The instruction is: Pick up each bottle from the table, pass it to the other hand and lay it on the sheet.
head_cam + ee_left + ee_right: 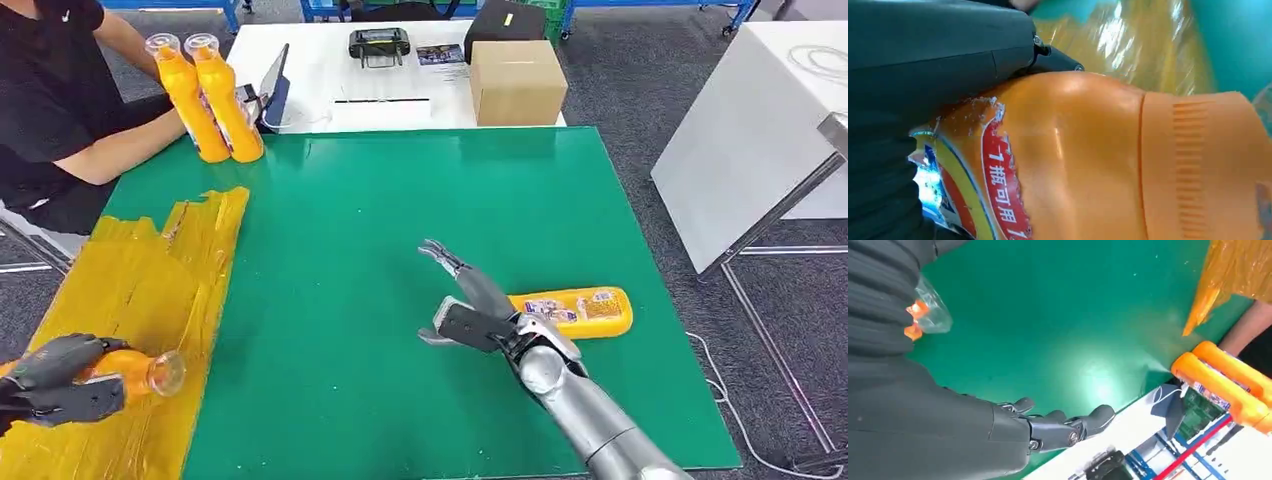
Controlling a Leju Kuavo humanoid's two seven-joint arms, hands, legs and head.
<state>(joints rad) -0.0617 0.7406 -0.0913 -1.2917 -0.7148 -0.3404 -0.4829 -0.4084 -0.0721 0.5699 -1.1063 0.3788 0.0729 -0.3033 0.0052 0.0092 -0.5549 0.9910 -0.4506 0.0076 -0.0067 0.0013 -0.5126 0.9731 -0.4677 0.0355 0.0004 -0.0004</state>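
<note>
— What is the left robot hand (55,378) doing down by the near corner?
— It is gripping an orange bottle (135,372) lying on its side, clear cap pointing toward the middle of the worktop (400,250). Hand and bottle are sitting over the crinkled yellow sheet (150,290); whether the bottle is touching the sheet I cannot tell.
— And the wrist camera there?
— It is looking right along the bottle's orange shoulder, with a red and white label wrapping the body.
— How about the right robot hand (470,305)?
— It is hovering low over the green worktop, fingers spread wide and holding nothing. Just beside its wrist, another orange bottle (585,311) is lying flat on the green surface, label facing up.
— Anything farther back?
— A person in a black shirt (45,90) is sitting at the far left corner, with two more orange bottles (208,98) standing upright at the worktop's far left corner. Behind that, a white table (320,70) is carrying a cardboard box (517,82), a black controller (379,44) and a laptop (276,86).
</note>
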